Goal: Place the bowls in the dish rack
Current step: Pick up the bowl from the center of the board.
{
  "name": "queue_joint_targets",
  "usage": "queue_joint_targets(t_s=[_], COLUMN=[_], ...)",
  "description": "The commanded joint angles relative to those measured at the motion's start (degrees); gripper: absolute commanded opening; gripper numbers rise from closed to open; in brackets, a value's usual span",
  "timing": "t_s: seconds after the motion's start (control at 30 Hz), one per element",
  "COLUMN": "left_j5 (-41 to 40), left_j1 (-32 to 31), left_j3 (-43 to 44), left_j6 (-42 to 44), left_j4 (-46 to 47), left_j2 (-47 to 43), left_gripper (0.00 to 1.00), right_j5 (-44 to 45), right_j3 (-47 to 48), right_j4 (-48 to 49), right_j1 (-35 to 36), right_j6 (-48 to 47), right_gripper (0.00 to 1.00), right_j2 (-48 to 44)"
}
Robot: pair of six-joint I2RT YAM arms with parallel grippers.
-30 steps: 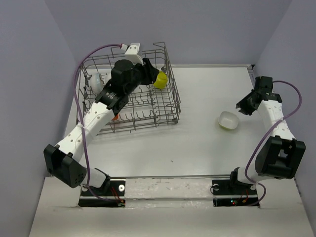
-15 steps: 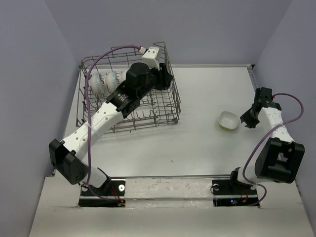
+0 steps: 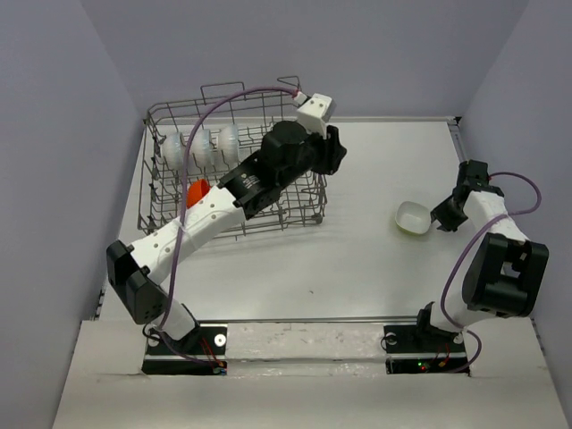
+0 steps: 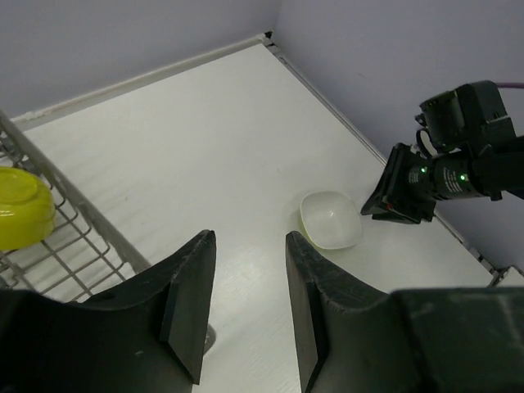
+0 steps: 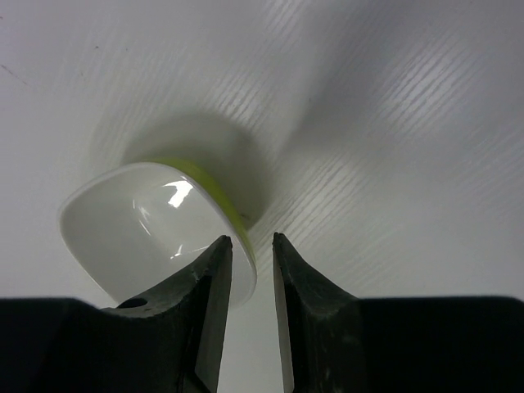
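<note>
Hanging just past the right rim of the dish rack [image 3: 295,214], which sits upper left by the left wall, the left gripper [image 4: 246,303] has its jaws parted with nothing between them. The right gripper [image 5: 252,246], at right near the table's edge, stands narrowly parted just short of the rim of a white, green-sided bowl [image 5: 147,221]; no clamping is visible. Wide bare table [image 3: 357,268] separates bowl and rack. Three white bowls [image 3: 201,147] stand racked. Surface pale, matt; walls [image 3: 357,54] lilac-grey.
</note>
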Motion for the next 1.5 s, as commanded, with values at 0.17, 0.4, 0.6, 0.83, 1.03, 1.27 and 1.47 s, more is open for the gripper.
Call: queue_joint_targets(t_s=[0.17,0.4,0.6,0.83,1.03,1.27,1.47], left_j5=[-2.52,-0.06,4.25,8.81,12.51,10.23,8.56], left_j1=[-10.2,-14.07,-16.09,-19.08,-19.08,-18.99,-18.82], left_j3=[9.29,15.19,18.44,23.44,26.87,29.34,31.27], left_j6=[7.76,12.41,20.06,27.27,30.7,34.74,37.47], left_j4=[0.27,0.09,1.85,1.85,1.32,1.76,2.47], left_j2=[9.49,19.6,27.08,34.18,40.26,46.84,49.93], left_gripper=[0.51,0.52,0.52,0.57,0.57,0.57,0.57], right_j5=[-2.94,-0.74,-3.99,-6.01,-6.98,-6.81,-6.98], right_j3=[7.43,17.36,23.43,25.89,28.26,30.64,32.4], right_j4=[-1.88,-7.5,-10.14,-11.37,-12.25,-12.78,-13.31], right_j1=[-0.34,-0.34,-0.34,-0.34,-0.34,-0.34,-0.34], right_j6=[-0.16,0.19,1.06,1.33,1.24,1.59,1.86], right_gripper=[0.33,0.34,0.35,0.36,0.36,0.36,0.37], right_j2=[-5.57,-11.82,-14.1,-14.72,-14.98,-15.69,-15.95])
